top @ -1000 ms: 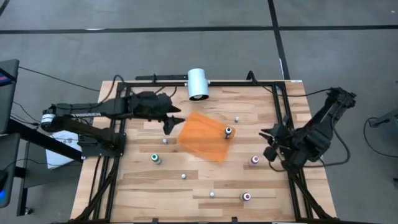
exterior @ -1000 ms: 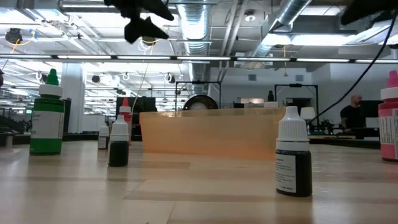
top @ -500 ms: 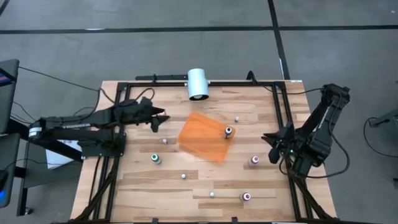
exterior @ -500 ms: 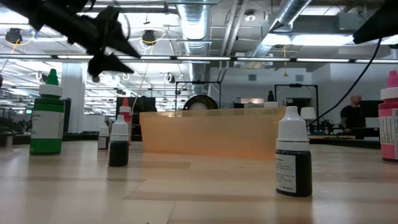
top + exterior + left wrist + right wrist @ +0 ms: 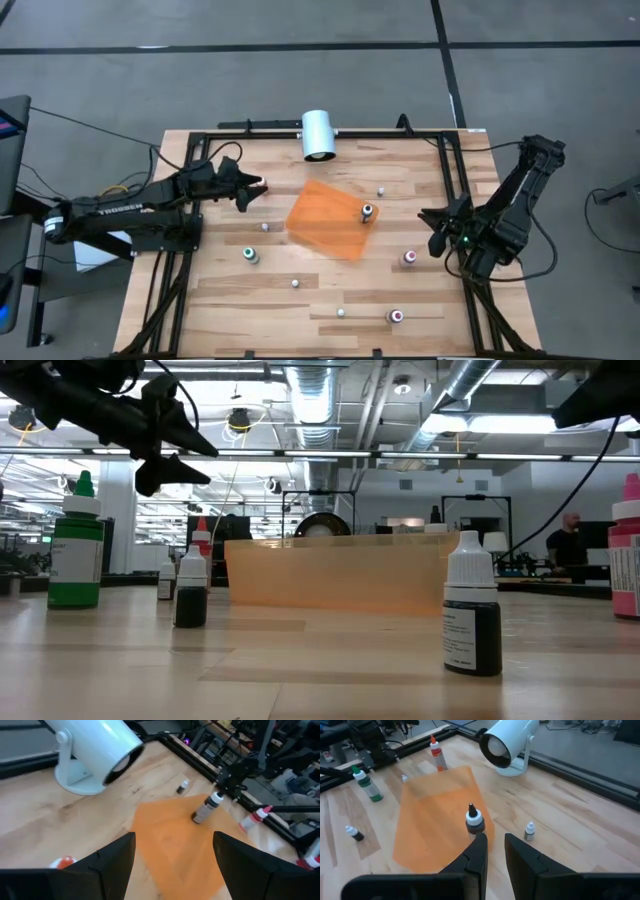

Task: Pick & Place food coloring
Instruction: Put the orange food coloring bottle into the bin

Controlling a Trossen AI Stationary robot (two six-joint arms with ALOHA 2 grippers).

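The big wooden table (image 5: pixel 320 290) holds everything, so the two arms can reach down to it from either side. Near its back edge a large white cylinder (image 5: pixel 319 134) lies on its side on a little stand; it is not one of the bottles to move. In the middle stands an orange see-through bin, and it looks like the spot where the bottles should end up. One food coloring bottle with a dark top (image 5: pixel 367 211) already stands in the bin, near the edge on the right arm's side. The other food coloring bottles stand scattered on the bare wood, so there is probably more work to do: a green-topped bottle (image 5: pixel 250 256) on the left arm's side, a pink-topped bottle (image 5: pixel 409 258) close to the right arm, and another pink-topped bottle (image 5: pixel 396 316) near the front edge. A few tiny white bottles, like one (image 5: pixel 380 190) behind the bin, sit here and there too. The left pincer (image 5: pixel 245 192) hangs in the air over the wood beside the bin, with its fingers spread wide and nothing in them, likely ready to go down for a bottle. The right pincer (image 5: pixel 436 233) waits at its side of the table, its fingers only a little apart and empty, pointing toward the bin.
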